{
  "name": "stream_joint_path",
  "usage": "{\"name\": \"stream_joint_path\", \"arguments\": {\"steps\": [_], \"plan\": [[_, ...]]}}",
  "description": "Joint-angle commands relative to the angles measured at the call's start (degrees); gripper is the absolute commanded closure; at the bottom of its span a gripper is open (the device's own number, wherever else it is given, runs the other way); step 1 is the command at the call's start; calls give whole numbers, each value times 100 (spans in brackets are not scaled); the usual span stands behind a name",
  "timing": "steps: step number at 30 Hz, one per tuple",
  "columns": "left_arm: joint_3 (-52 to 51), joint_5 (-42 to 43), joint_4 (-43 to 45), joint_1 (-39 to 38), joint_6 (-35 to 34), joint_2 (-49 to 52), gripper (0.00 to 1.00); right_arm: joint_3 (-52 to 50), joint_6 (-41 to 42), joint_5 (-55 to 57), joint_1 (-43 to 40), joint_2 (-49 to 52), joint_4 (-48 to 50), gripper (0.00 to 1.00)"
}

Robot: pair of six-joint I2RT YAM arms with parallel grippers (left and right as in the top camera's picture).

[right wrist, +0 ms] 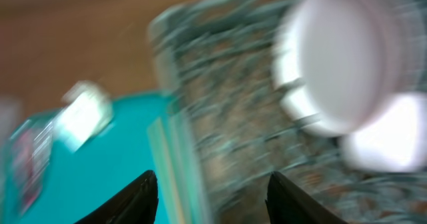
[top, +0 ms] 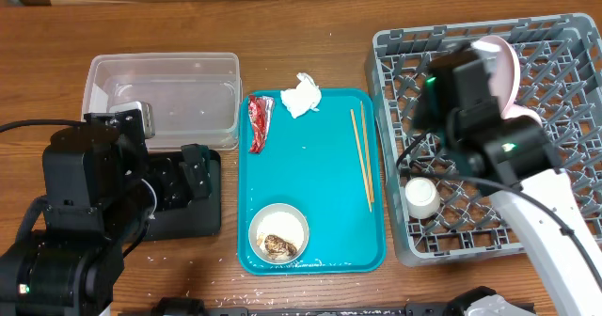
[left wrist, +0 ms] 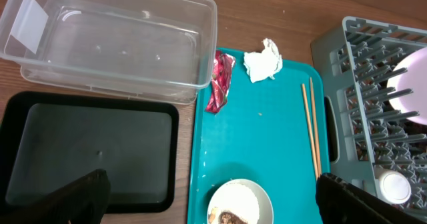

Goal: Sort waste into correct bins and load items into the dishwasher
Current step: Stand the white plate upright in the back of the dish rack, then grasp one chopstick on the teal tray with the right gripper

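Note:
The crumpled white napkin [top: 302, 96] and red wrapper [top: 260, 121] lie at the far end of the teal tray [top: 320, 189]. Two chopsticks [top: 362, 156] lie along its right side. A white bowl [top: 278, 233] with rice and a brown lump sits at its near end. The clear tub [top: 160, 95] and black tray [top: 188, 222] are left of it. The grey rack [top: 555, 165] holds a pink plate [top: 506, 67] and a white cup [top: 420, 197]. My left gripper [left wrist: 210, 184] is open and empty above the black tray. My right gripper [right wrist: 213, 184] is open and empty over the rack's left edge, in a blurred view.
The wooden table [top: 310, 34] surrounds everything. My left arm [top: 89, 194] covers part of the black tray. My right arm [top: 508, 156] crosses the rack. A pale pink bowl [right wrist: 387, 141] sits by the plate [right wrist: 350, 57] in the rack.

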Motion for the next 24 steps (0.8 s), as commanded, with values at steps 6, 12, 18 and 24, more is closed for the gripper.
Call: {"name": "stream_joint_path", "arguments": {"steps": [6, 12, 18, 24], "plan": [[44, -57, 7, -33, -35, 4, 0, -369, -7, -1248, 1226, 1611, -2, 46], [44, -57, 7, -33, -35, 4, 0, -369, -13, -1248, 1217, 2933, 485, 54], [44, -57, 9, -33, -35, 4, 0, -369, -103, -1145, 1119, 3532, 872, 53], [44, -57, 7, -33, -35, 4, 0, -369, -105, -1036, 874, 3908, 1014, 53]]}}
